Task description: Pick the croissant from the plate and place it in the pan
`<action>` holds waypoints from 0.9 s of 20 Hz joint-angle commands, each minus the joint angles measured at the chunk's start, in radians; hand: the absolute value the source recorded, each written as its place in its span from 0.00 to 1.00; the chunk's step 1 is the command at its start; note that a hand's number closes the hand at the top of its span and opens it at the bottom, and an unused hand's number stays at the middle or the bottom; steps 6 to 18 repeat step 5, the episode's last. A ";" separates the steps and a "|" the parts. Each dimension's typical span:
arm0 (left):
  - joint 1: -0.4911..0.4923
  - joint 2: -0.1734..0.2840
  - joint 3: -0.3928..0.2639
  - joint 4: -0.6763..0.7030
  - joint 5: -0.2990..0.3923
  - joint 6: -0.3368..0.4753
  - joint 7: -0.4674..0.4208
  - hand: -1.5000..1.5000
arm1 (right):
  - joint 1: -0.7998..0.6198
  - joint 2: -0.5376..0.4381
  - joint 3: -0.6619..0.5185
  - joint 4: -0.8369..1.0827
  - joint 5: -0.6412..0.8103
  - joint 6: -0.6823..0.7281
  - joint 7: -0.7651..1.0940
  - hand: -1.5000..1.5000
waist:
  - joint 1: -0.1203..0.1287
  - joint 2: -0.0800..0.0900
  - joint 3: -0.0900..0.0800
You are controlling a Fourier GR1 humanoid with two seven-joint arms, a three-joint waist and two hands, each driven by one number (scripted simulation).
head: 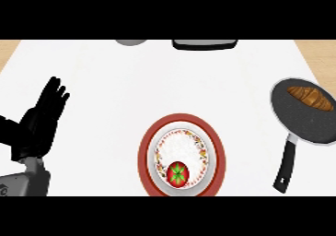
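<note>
One hand only shows, and nothing is being carried. Largest is the white desk (116, 92), which fills the view between two tan strips at its sides; on it, low and central, sits the red-rimmed plate (182, 155) with a patterned inner ring, and on the plate's lower part lies a small red and green thing (177, 173), perhaps a tomato, though it is too small to name surely; no croissant lies on the plate. Right of the plate, well apart, is the dark speckled pan (313, 120), its black handle (286, 168) running down toward the near edge; the croissant (309, 97) lies inside the pan, in its upper part. At the left, the left hand (43, 120) stands released, fingers straight and pointing up, resting near the edge and holding nothing; the right hand is out of view. Along the far edge two things are cut off: a dark tray-like object (204, 44) and a grey rounded one (132, 42).

Judging from how things lie, the placing step looks done; what remains, if anything, is only for the arms to stay clear of the pan.
</note>
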 commanded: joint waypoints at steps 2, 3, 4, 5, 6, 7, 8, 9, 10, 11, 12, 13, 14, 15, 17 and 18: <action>0.005 -0.014 -0.030 -0.051 -0.014 0.006 0.043 0.50 | 0.155 0.108 0.015 -0.306 -0.056 0.046 0.113 0.00 | 0.025 0.005 0.002; 0.019 -0.010 -0.011 -0.046 0.007 -0.009 0.025 0.50 | 0.219 0.185 0.018 -0.336 -0.069 0.058 0.045 0.00 | 0.023 0.005 0.001; -0.042 0.009 0.007 0.035 -0.005 -0.018 -0.005 0.50 | 0.205 0.116 0.002 -0.344 -0.088 0.066 0.114 0.00 | 0.024 0.007 0.002; -0.018 -0.023 -0.017 0.001 -0.002 -0.007 0.009 0.50 | 0.223 0.161 0.015 -0.358 -0.090 0.051 0.090 0.00 | 0.026 0.007 0.002; -0.018 -0.023 -0.017 0.001 -0.002 -0.007 0.009 0.50 | 0.223 0.161 0.015 -0.358 -0.090 0.051 0.090 0.00 | 0.026 0.007 0.002; -0.018 -0.023 -0.017 0.001 -0.002 -0.007 0.009 0.50 | 0.223 0.161 0.015 -0.358 -0.090 0.051 0.090 0.00 | 0.026 0.007 0.002; -0.018 -0.023 -0.017 0.001 -0.002 -0.007 0.009 0.50 | 0.223 0.161 0.015 -0.358 -0.090 0.051 0.090 0.00 | 0.026 0.007 0.002; -0.018 -0.023 -0.017 0.001 -0.002 -0.007 0.009 0.50 | 0.223 0.161 0.015 -0.358 -0.090 0.051 0.090 0.00 | 0.026 0.007 0.002; -0.018 -0.023 -0.017 0.001 -0.002 -0.007 0.009 0.50 | 0.223 0.161 0.015 -0.358 -0.090 0.051 0.090 0.00 | 0.026 0.007 0.002; -0.018 -0.023 -0.017 0.001 -0.002 -0.007 0.009 0.50 | 0.223 0.161 0.015 -0.358 -0.090 0.051 0.090 0.00 | 0.026 0.007 0.002; -0.018 -0.023 -0.017 0.001 -0.002 -0.007 0.009 0.50 | 0.223 0.161 0.015 -0.358 -0.090 0.051 0.090 0.00 | 0.026 0.007 0.002; -0.018 -0.023 -0.017 0.001 -0.002 -0.007 0.009 0.50 | 0.223 0.161 0.015 -0.358 -0.090 0.051 0.090 0.00 | 0.026 0.007 0.002; -0.018 -0.023 -0.017 0.001 -0.002 -0.007 0.009 0.50 | 0.223 0.161 0.015 -0.358 -0.090 0.051 0.090 0.00 | 0.026 0.007 0.002; -0.018 -0.023 -0.017 0.001 -0.002 -0.007 0.009 0.50 | 0.223 0.161 0.015 -0.358 -0.090 0.051 0.090 0.00 | 0.026 0.007 0.002; -0.018 -0.023 -0.017 0.001 -0.002 -0.007 0.009 0.50 | 0.223 0.161 0.015 -0.358 -0.090 0.051 0.090 0.00 | 0.026 0.007 0.002; -0.018 -0.023 -0.017 0.001 -0.002 -0.007 0.009 0.50 | 0.223 0.161 0.015 -0.358 -0.090 0.051 0.090 0.00 | 0.026 0.007 0.002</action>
